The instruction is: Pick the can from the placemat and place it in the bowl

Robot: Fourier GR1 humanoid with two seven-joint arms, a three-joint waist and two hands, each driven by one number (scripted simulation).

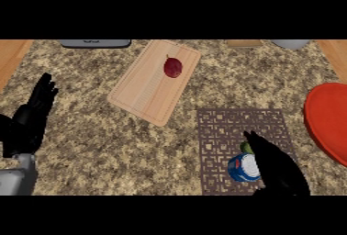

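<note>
Where a brown patterned placemat [227, 131] lies on the speckled stone counter [102, 151], a blue can [239, 170] with a pale top stands near the mat's lower edge, upright as far as can be seen. The robot's right hand [279, 170], black, comes in from the view's lower edge and lies right against the can's right side, covering part of it. Its dark shape stretches up past the can toward the middle of the mat. Whether this hand is clasped on the can or only set beside it cannot be told. A small green patch [245, 147] shows just above the can at the hand's edge; what it is cannot be told. The red bowl [328, 121] sits at the right edge of the view, near the mat and apart from the can, partly cut off. The left hand [30, 121] rests at the far left, spread open and pointing up, well apart from the mat. Farther back, a pale wooden cutting board [146, 89] lies at a slant, with a dark red rounded item [173, 67] on its upper end. A grey appliance [95, 43] shows at the top edge.
</note>
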